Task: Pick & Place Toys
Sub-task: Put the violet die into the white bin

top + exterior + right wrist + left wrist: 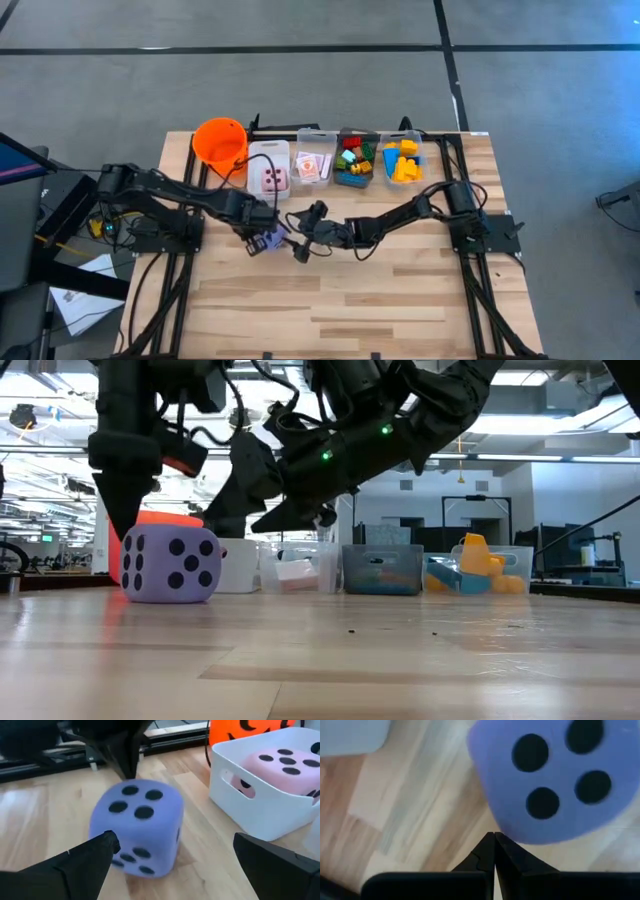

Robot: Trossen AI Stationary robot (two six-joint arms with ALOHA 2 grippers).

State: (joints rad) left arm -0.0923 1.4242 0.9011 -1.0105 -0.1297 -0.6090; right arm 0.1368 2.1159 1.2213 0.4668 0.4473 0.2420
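From my seat the nearest stretch of the pale wooden plank table (400, 300) is bare boards. Moving in, I reach the purple foam die with black dots (269, 240), which sits flat on the wood near the table's middle, a little toward my left arm's side. In the low view the die (170, 565) rests on the boards with nothing under it.

My left gripper (494, 836) has its two dark fingers pressed tight together with nothing between them; the tip points down just beside the die (555, 780), at its edge, and I cannot tell whether it touches. In the low view that same tip (122, 520) hangs right at the die's upper corner.

My right gripper (175, 845) faces the die from the other side with its fingers spread as wide as they go, one finger (95, 855) in front of the die's lower face (137, 827) and the other well off to the side. It holds nothing.

Beyond the die stands a white plastic rectangular bin (260, 805) with a pink foam die with black dots (282, 767) lying inside it. Past that bin is an orange plastic bucket (220, 142). Along the far edge the row continues with a clear bin of small pink and white cards (313, 166), a clear bin of mixed colourful plastic bricks (355, 160) and a clear bin of yellow and blue plastic bricks (402, 160).
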